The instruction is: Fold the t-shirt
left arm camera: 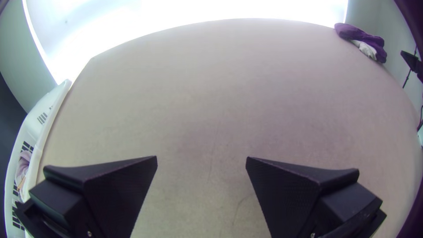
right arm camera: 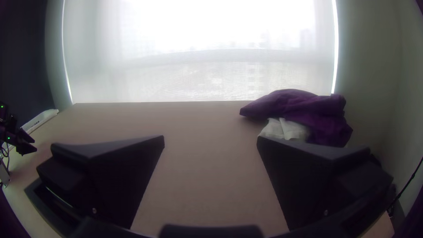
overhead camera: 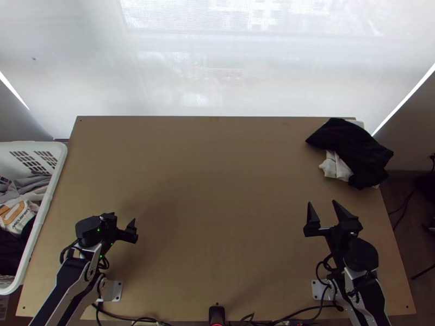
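Left gripper [left arm camera: 202,157] and right gripper [overhead camera: 322,202] both have their fingers spread wide, with nothing held between them. The left one is over the near left part of the wooden table [overhead camera: 217,190], the right one over its near right part. At the table's far right corner a dark garment [overhead camera: 356,149] lies bunched on top of a white cloth [overhead camera: 335,165]. Beside the table's left edge, a white laundry basket [overhead camera: 32,145] holds more clothes [overhead camera: 24,187]. Which piece is the t-shirt, I can't tell — it may be in the bunched pair or in the basket.

Folding looks unstarted, since no garment is laid out flat on the table. If the next piece comes from the corner, a deep pinch could catch both layers, because the white cloth is tucked under the dark garment. Pushing there instead of lifting might send the pair over the table's right edge, as they lie right at it. From the basket, tangled clothes could come up together, or a sleeve could catch on the rim. Either way, a crumpled start would hide the hem and shoulders — and crooked folds would likely follow.
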Controlling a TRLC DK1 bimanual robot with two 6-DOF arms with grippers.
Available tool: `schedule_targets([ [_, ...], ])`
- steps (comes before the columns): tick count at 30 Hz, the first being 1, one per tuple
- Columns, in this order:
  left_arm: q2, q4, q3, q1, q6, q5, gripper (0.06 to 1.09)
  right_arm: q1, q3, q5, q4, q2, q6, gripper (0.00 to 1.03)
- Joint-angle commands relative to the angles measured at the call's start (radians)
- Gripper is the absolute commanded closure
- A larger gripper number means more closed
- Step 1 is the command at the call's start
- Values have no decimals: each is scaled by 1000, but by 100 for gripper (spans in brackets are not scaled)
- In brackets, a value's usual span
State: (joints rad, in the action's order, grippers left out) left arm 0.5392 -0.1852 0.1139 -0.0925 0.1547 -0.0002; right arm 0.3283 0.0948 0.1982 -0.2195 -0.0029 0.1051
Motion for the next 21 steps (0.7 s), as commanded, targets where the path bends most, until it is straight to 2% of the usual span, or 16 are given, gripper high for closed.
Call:
schedule_targets([
  [1, -7, 4, -5, -7, 3, 2, 10, 0, 0, 0, -1, 0, 1, 5],
  [18, -7, 3, -5, -7, 3, 0, 10, 3, 0, -2, 0, 0, 15, 5],
  [20, -7, 4, -5, -7, 3, 0, 10, 26, 0, 0, -37, 0, 216, 5],
  [21, -7, 3, -5, -7, 3, 0, 10, 29, 0, 0, -50, 3, 281, 5],
])
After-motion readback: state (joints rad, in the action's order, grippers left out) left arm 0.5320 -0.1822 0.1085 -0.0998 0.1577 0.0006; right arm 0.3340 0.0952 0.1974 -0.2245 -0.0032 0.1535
